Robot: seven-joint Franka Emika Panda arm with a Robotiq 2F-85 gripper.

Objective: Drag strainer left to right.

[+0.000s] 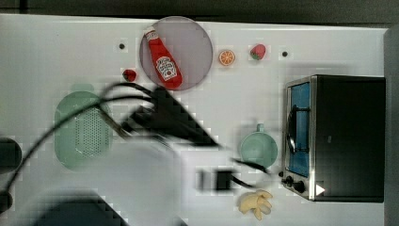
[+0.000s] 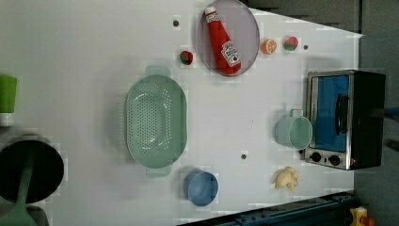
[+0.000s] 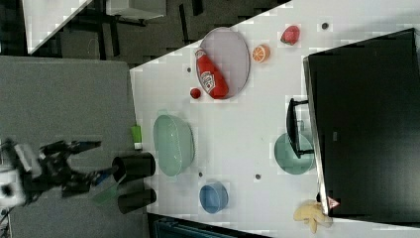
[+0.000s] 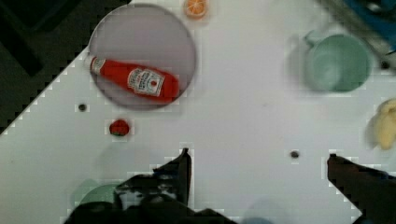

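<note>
Gripper (image 4: 257,161) is hanging spread and empty above the bench (image 2: 84,56); strainer (image 2: 155,121) is sitting apart from it

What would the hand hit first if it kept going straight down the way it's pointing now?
Probably bare table. The open hand points down at white surface between the strainer and mug, though depth is unclear.
</note>
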